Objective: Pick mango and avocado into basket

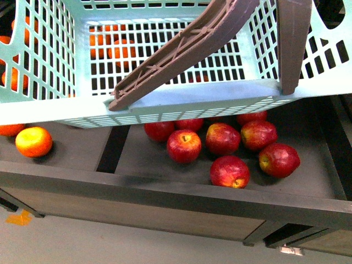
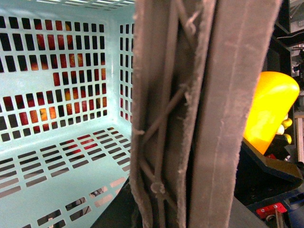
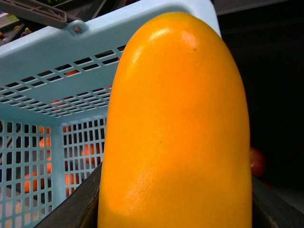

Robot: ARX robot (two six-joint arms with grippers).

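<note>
The light teal basket point(image 1: 209, 96) hangs in the air and fills the top of the front view; nothing lies on its slotted floor point(image 2: 28, 156). Its brown handles point(image 2: 199, 95) stand together, and my left gripper point(image 2: 180, 209) is shut on them, the fingers mostly hidden behind them. The yellow-orange mango point(image 3: 175, 133) stands upright in my right gripper point(image 3: 175, 209), which is shut on it, just outside the basket's rim point(image 3: 95, 42). From the left wrist view the mango point(image 2: 270, 109) shows beyond the handles. The avocado is out of view.
Several red apples point(image 1: 231, 146) lie in a dark shelf bin under the basket. Oranges point(image 1: 33, 141) sit in the bin to the left and show through the basket's slots. The shelf's front edge point(image 1: 165, 192) runs across below, with grey floor beneath.
</note>
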